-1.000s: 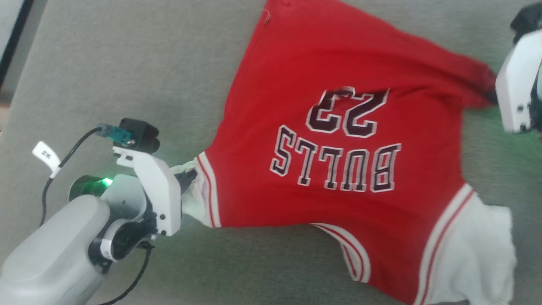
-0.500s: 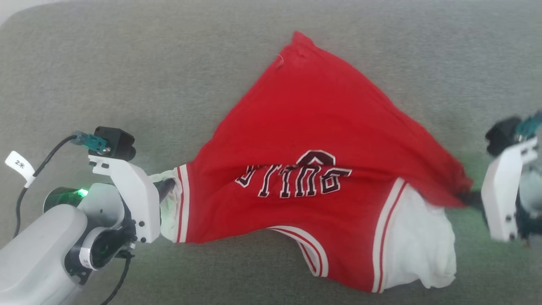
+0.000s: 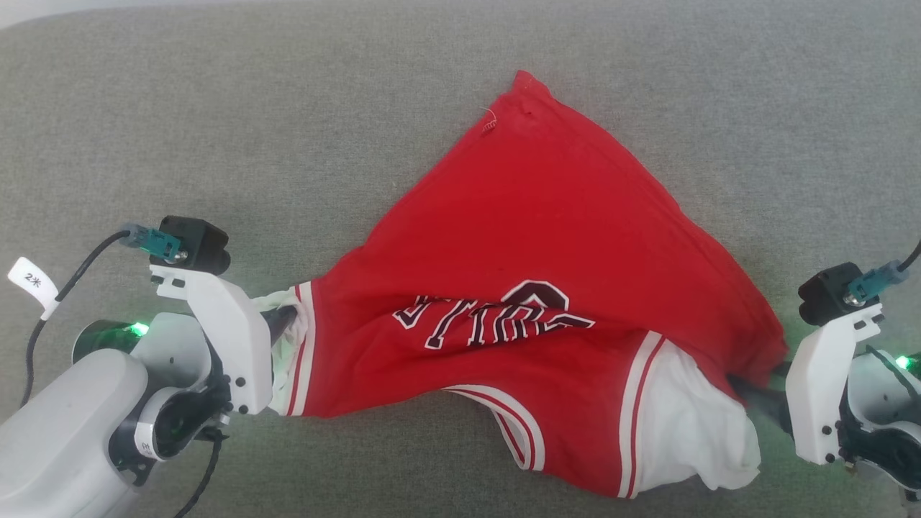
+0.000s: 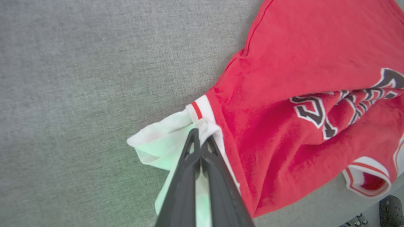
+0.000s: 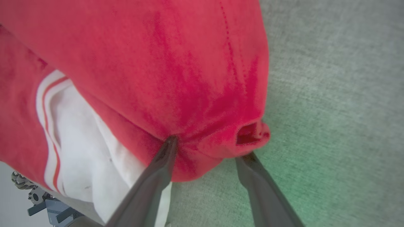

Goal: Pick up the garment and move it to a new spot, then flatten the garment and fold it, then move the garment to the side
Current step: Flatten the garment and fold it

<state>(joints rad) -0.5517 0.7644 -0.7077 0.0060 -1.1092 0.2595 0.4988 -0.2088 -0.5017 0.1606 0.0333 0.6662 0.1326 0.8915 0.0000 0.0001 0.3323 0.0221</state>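
Red jersey-style garment [image 3: 547,237] with dark lettering, crumpled on grey woven surface [image 3: 216,108], left tool [image 4: 200,138] pinching its white sleeve [image 4: 164,138] — right tool [image 5: 210,147] spread, red hem seemingly loose between.

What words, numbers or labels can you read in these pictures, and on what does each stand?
"2", then a mark too small to read: white tag at the head view's left edge.
Dark white-outlined lettering on the garment: folded over, upside down, no whole word readable.
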